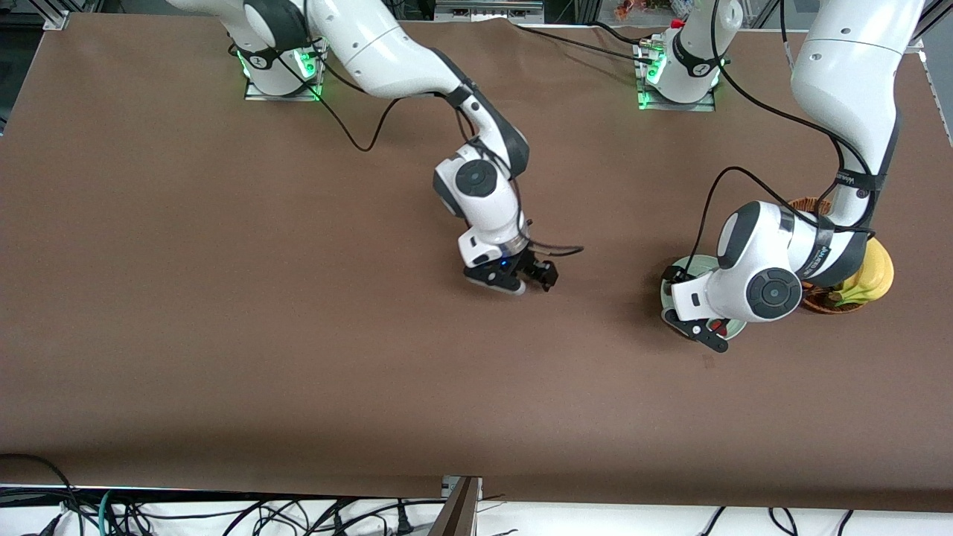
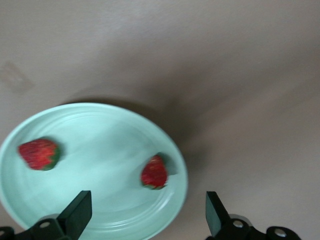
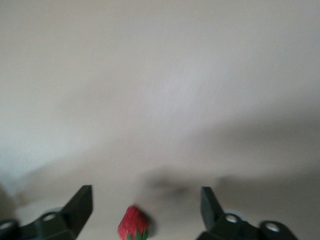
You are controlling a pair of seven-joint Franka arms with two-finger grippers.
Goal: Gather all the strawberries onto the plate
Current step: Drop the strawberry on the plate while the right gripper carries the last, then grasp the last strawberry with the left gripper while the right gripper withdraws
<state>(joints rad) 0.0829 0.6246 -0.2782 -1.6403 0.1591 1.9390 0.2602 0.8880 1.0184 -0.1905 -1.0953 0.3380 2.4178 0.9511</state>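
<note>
While the left gripper (image 2: 145,220) is hovering open over the plate (image 2: 100,135) holding two strawberries (image 2: 154,173), the right gripper (image 3: 142,210) is hanging open over the table (image 1: 223,298), toward the right arm's end from the plate, a third strawberry (image 3: 133,223) below its fingers; no readable writing.

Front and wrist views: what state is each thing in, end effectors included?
Left end effector: open, over the plate's edge.
Right end effector: open, low over the table mid-way, a strawberry below its fingers.
Plate: upright, holding two strawberries.
Strawberries on plate: lying loose, apart.
Third strawberry: on the table, ungripped.
Basket: holds bananas, beside the plate.
</note>
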